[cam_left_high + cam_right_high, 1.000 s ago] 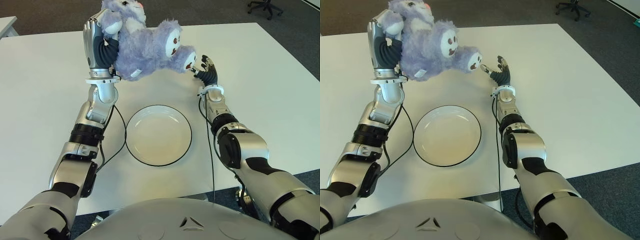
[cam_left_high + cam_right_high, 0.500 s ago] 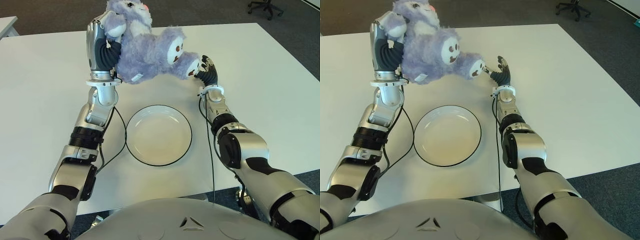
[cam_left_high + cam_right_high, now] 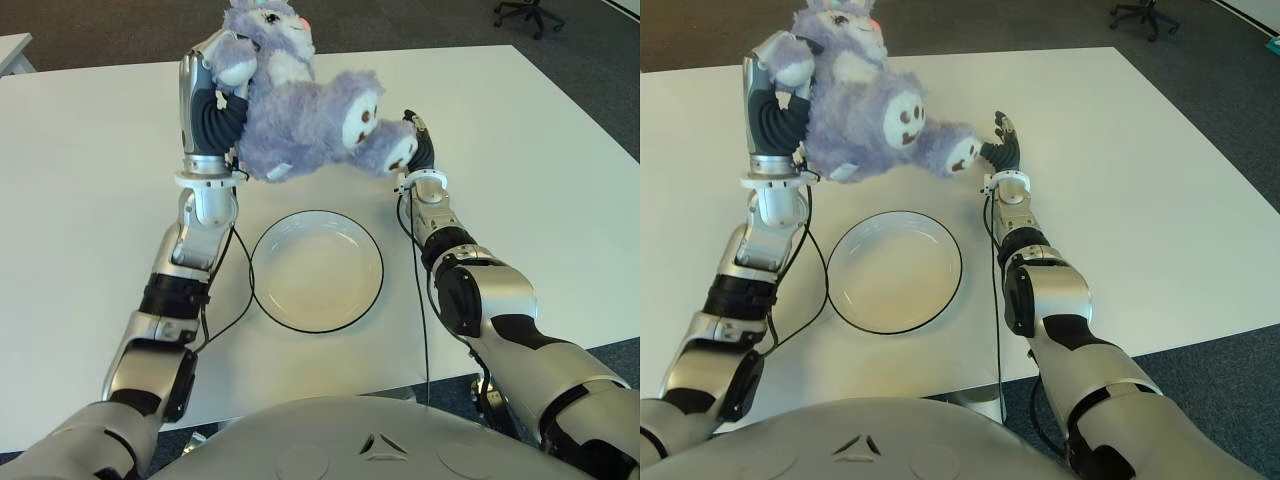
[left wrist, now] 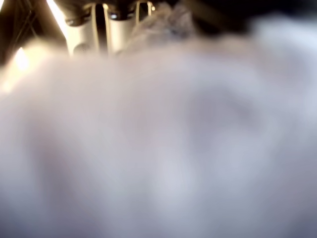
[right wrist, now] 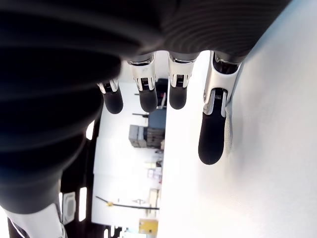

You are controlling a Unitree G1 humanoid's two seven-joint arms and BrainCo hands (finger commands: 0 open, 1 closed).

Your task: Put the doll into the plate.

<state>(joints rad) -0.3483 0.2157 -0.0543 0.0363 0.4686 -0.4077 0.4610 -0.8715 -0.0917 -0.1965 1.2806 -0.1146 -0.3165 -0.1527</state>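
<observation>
Your left hand [image 3: 212, 105] is gripping the doll [image 3: 305, 115], its fingers wrapped around the upper body, and is holding it up in the air over the far part of the table [image 3: 90, 200], above and beyond the plate [image 3: 317, 270]. The doll is hanging slantwise, head up near your left hand and feet reaching across toward your right hand [image 3: 1002, 150]. The left wrist view is showing only blurred fur filling the frame, with two fingertips [image 4: 116, 32] at its edge. Your right hand is lying open on the table just beside the doll's lower foot, fingers [image 5: 212, 131] stretched out and holding nothing. The plate is sitting between your two forearms, near your body, with nothing in it.
</observation>
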